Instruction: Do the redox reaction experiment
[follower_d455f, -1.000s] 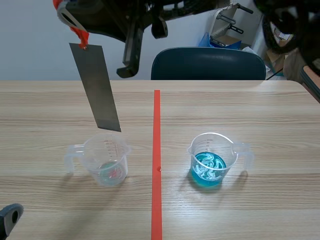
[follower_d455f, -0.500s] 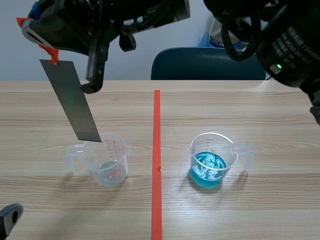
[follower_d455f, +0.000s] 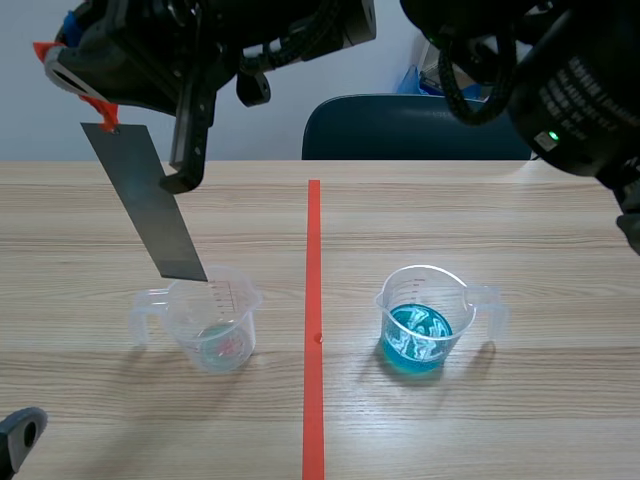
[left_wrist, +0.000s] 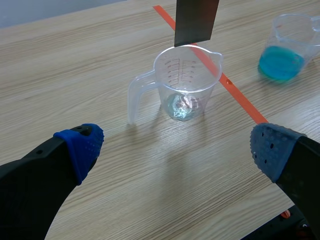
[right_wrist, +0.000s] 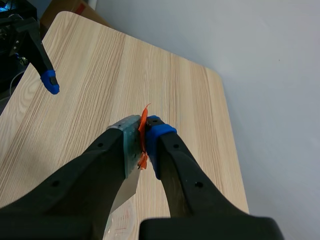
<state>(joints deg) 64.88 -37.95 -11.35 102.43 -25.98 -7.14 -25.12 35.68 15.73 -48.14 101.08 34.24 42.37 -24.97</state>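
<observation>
A grey metal strip (follower_d455f: 145, 200) with orange tape at its top hangs tilted from my right gripper (follower_d455f: 85, 85), which is shut on the tape and reaches across from the right, high over the table's left half. The strip's lower end sits just above the rim of a clear beaker (follower_d455f: 213, 320) holding a little pale liquid. In the right wrist view the fingers (right_wrist: 160, 137) pinch the orange tape. A second beaker (follower_d455f: 422, 322) holds blue liquid. My left gripper (left_wrist: 176, 146) stands open, low, short of the clear beaker (left_wrist: 186, 82) and the strip (left_wrist: 196, 20).
An orange-red tape line (follower_d455f: 313, 330) splits the table between the two beakers. A dark blue chair (follower_d455f: 415, 128) stands behind the far edge. The blue beaker (left_wrist: 285, 47) sits beyond the tape line, seen from the left wrist.
The right gripper has carried the strip leftward and lower, so its bottom end went from above the beaker down to its rim. The left arm and both beakers stayed still.
</observation>
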